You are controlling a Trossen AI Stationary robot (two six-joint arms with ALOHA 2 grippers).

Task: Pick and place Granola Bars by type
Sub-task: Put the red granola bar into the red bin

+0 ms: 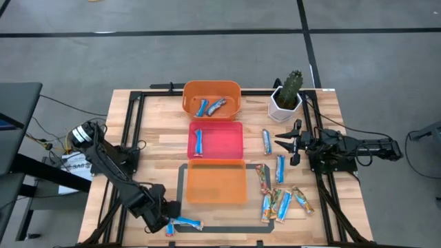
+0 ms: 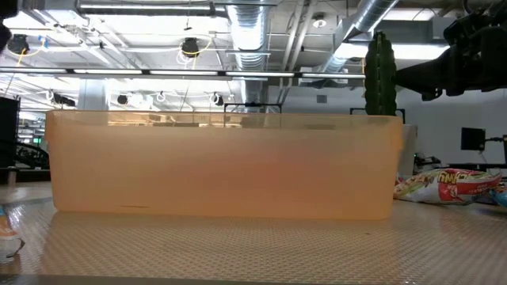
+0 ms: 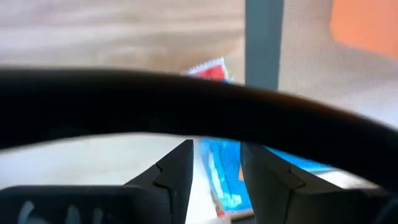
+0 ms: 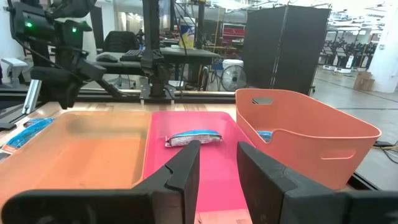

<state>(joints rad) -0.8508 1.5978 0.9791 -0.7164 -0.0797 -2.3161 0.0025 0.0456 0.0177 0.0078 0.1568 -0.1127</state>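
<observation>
My left gripper [image 1: 169, 226] is down at the table's near edge, left of centre, part open above a blue-and-white granola bar [image 1: 187, 222]. My right gripper [image 1: 279, 143] hovers at the table's right and holds nothing; its fingers stand a little apart in the right wrist view [image 4: 217, 146]. Several more bars [image 1: 279, 200] lie flat on the wood at the right. One blue bar [image 1: 198, 142] lies in the pink tray [image 1: 231, 141]. Two bars [image 1: 211, 106] lie in the orange basket [image 1: 211, 88]. The flat orange tray [image 1: 217, 184] holds none. My left gripper [image 3: 216, 146] holds nothing yet, its two fingers apart above the blue-and-white bar [image 3: 219, 177]. The fingers slant down from the table's left. The bar runs on ahead of them, its red-tipped far end [image 3: 211, 70] toward the right, flat on the table.
A potted cactus [image 1: 288, 96] stands at the far right corner, just behind my right arm. The three trays fill the table's middle in a line from far to near. A dark tape frame [image 1: 180, 186] surrounds the flat orange tray. Bare wood lies left of the trays.
</observation>
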